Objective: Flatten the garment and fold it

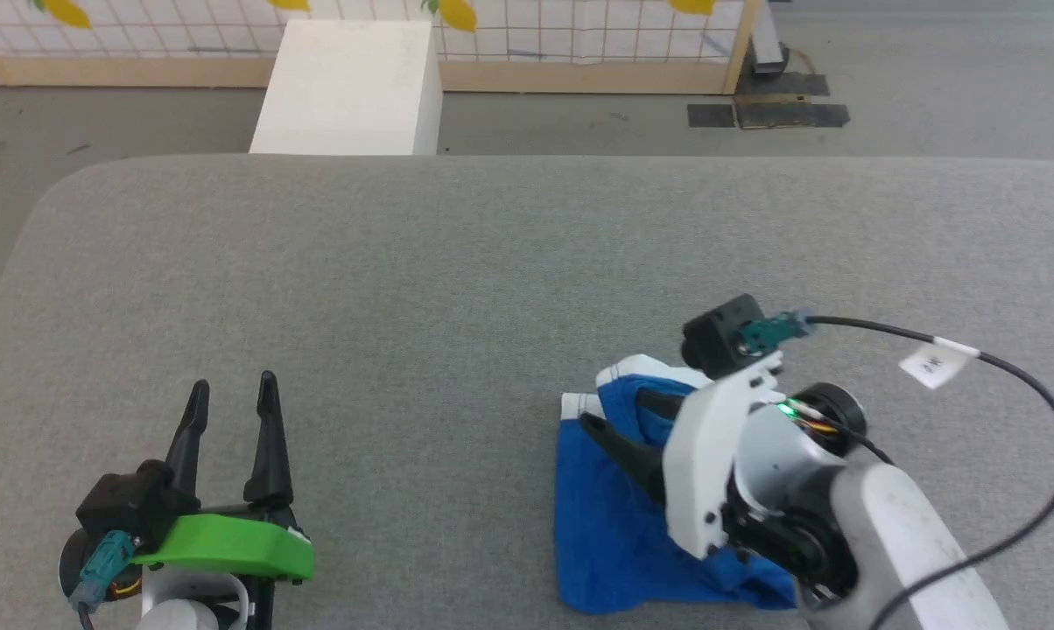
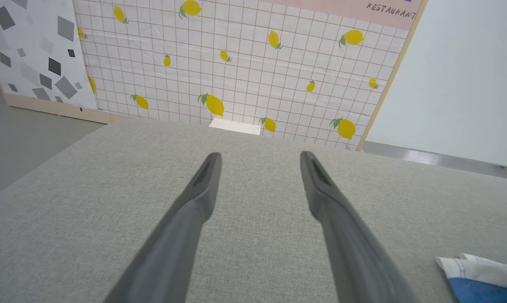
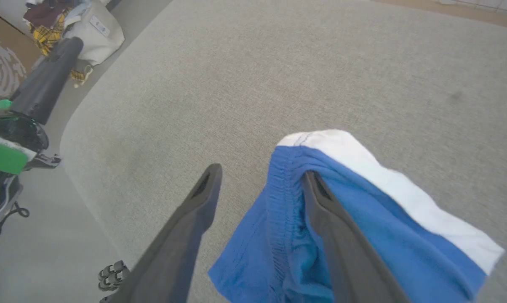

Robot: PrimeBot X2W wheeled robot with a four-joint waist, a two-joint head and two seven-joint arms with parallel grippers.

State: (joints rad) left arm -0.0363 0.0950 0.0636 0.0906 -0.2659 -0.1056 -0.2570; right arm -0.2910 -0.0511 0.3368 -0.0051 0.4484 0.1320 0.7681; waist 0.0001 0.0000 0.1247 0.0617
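Observation:
The garment (image 1: 606,525), bright blue shorts with a white waistband (image 1: 641,367), lies crumpled at the front right of the grey table (image 1: 457,262). My right gripper (image 1: 616,411) hovers over its upper left part, open. In the right wrist view the right gripper (image 3: 260,171) has one finger (image 3: 333,227) lying on the blue fabric (image 3: 363,210), and the gathered hem (image 3: 278,202) sits between the two fingers. The other finger is over bare table. My left gripper (image 1: 233,382) stands open at the front left, far from the shorts. A corner of the garment (image 2: 476,277) shows at the lower right edge of the left wrist view.
A white box (image 1: 352,83) stands on the floor beyond the table's far edge, before a lemon-print panel (image 2: 236,63). A black cable (image 1: 1017,376) loops off my right wrist. A bag of clothes (image 3: 89,25) sits on the floor past the table's rounded corner.

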